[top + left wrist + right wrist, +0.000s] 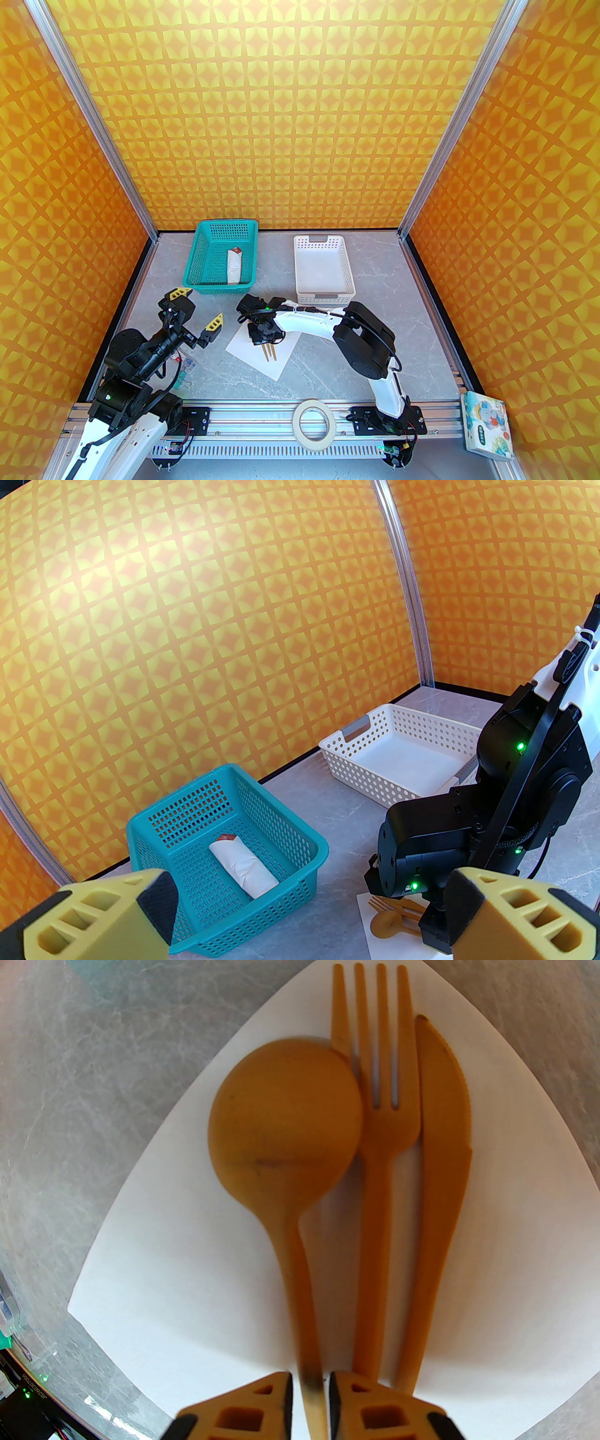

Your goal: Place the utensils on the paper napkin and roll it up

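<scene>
A white paper napkin (pixel 248 347) lies as a diamond on the grey table in front of the arms. On it rest three tan wooden utensils side by side: a round-bowled spoon (pixel 281 1124), a fork (pixel 380 1119) and a knife (pixel 443 1147). The spoon's bowl overlaps the fork's left tine and looks blurred. My right gripper (pixel 309 1405) hangs low over the handles (pixel 269 352), its fingers narrowly apart either side of the spoon handle, with a thin gap on each side. My left gripper (pixel 197 309) stands wide open, left of the napkin and above the table, holding nothing.
A teal basket (pixel 201 262) at the back left holds a white roll with a red-brown tip (pixel 234 267). A white basket (pixel 323 243) stands behind the right arm. A tape roll (pixel 314 424) and a tissue pack (pixel 486 429) sit at the near edge.
</scene>
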